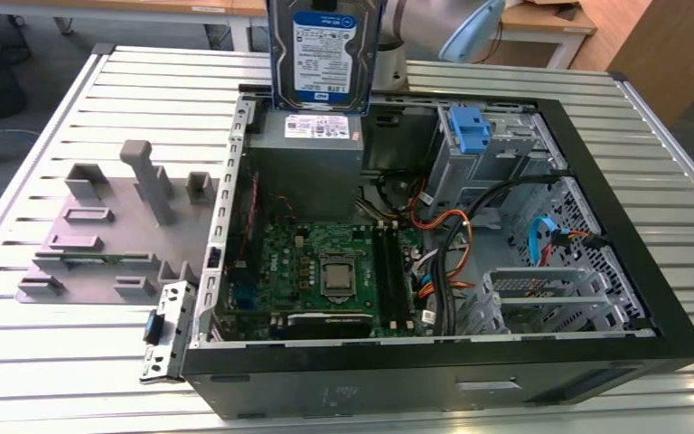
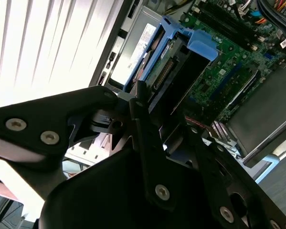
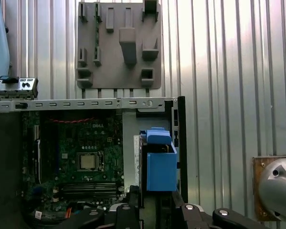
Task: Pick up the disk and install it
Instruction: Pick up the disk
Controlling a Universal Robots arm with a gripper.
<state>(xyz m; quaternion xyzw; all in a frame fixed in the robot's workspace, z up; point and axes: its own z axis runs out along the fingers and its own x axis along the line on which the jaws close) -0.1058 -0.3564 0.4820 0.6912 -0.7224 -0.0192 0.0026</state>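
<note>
So the disk point(image 1: 323, 54) is up in the air, stood on end with its long axis pretty much vertical and the white-and-blue label facing the exterior camera. It hangs right above the grey power supply box point(image 1: 304, 149) at the back corner of the open PC case point(image 1: 444, 362), not touching it as far as I can tell.

The gripper point(image 3: 154, 202) is on the disk's upper end. In the first wrist view the jaws sit either side of the blue carrier, clamped on the disk, so it runs straight away from them down toward the case. Going by the exterior view, the drive cage with the tall blue latch point(image 1: 473, 131) is off to that view's right of the disk. The empty metal cage point(image 1: 540, 289) is further right and nearer the front, well apart from it. That sideways gap is the relation that counts here imo.

View differences:
- The exterior view gives you the label face and how high the disk rides over the case.
- The first wrist view looks down the disk's length, so you get its edge and blue bracket point(image 3: 161, 167), with the motherboard point(image 3: 80, 162) beside it and the grey fixture plate point(image 3: 119, 43) out on the desk point(image 3: 228, 71).
- The second wrist view catches the disk's point(image 2: 164, 67) board side and connector end
</note>
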